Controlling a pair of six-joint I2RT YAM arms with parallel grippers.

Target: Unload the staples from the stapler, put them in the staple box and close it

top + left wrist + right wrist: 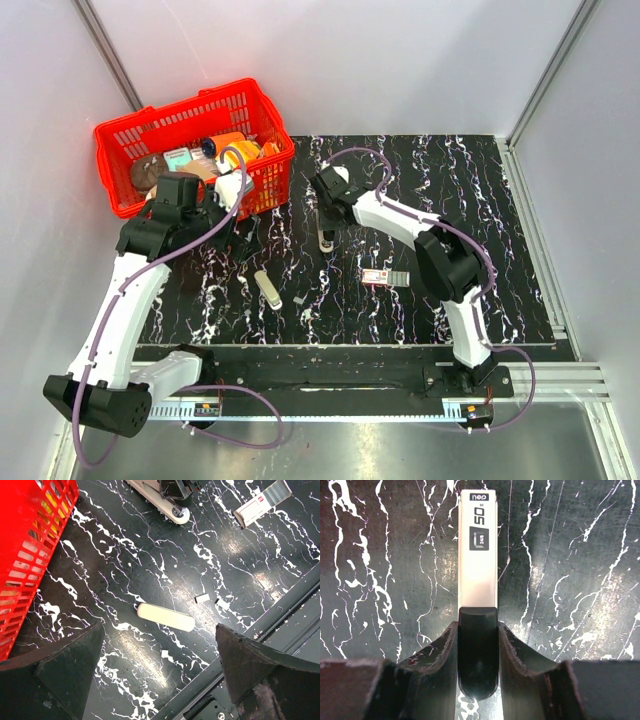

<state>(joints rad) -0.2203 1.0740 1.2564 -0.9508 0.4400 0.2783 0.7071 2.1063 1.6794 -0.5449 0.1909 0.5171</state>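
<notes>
A table (520, 200) with a glossy black top veined in white is enclosed on three sides by plain pale panels: a back wall (350, 60), a left wall (40, 150) and a right wall (600, 150). Grey metal posts (108, 55) are set where these walls meet. A metal rail (560, 380) is fixed along the table's near edge, and a brushed metal surface (380, 450) lies before it. Soft, even light is thrown back as pale patches by the top.

The stapler (478, 555) has a satin metal top and glossy black plastic end — the tabletop (570, 555) is glossy, marbled.
</notes>
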